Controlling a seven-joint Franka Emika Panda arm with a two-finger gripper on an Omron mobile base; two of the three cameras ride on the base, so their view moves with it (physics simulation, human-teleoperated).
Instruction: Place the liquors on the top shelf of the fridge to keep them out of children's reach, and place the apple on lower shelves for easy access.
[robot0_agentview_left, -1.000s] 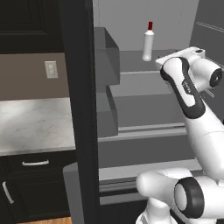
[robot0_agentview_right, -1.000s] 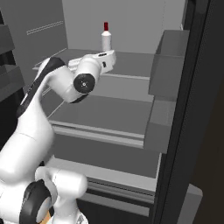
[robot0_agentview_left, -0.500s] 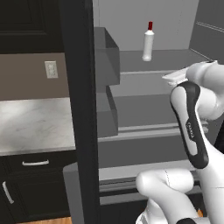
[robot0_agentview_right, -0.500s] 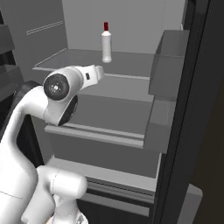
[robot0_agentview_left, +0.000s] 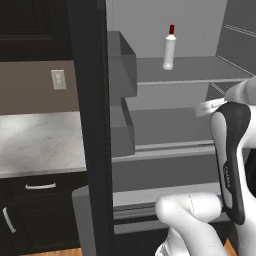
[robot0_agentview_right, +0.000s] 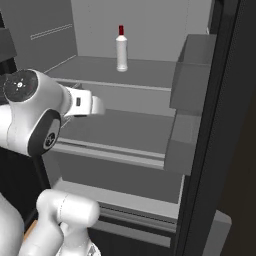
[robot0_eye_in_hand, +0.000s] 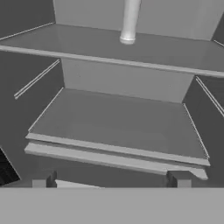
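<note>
The white bottle (robot0_agentview_left: 169, 48) stands upright mid-depth on the top shelf (robot0_agentview_left: 200, 79). The gripper (robot0_eye_in_hand: 109, 183) is spread wide, empty, facing the lower shelf (robot0_eye_in_hand: 118, 127).

The top shelf (robot0_agentview_left: 200, 72) carries one thing — the slim white bottle (robot0_agentview_left: 170, 47), upright, back from its front edge. The lower shelf (robot0_eye_in_hand: 122, 122) lies below it.

We see the bottle (robot0_agentview_left: 170, 48) upright on the top shelf (robot0_agentview_left: 195, 75) of the fridge (robot0_agentview_right: 150, 135), toward the back wall — alone there. Below it lies a lower shelf (robot0_eye_in_hand: 122, 127). Door bins (robot0_agentview_left: 121, 65) hang on the open door at the left, one above another, and beyond that door a counter (robot0_agentview_left: 40, 142) sits over cabinets (robot0_agentview_left: 40, 210).
</note>
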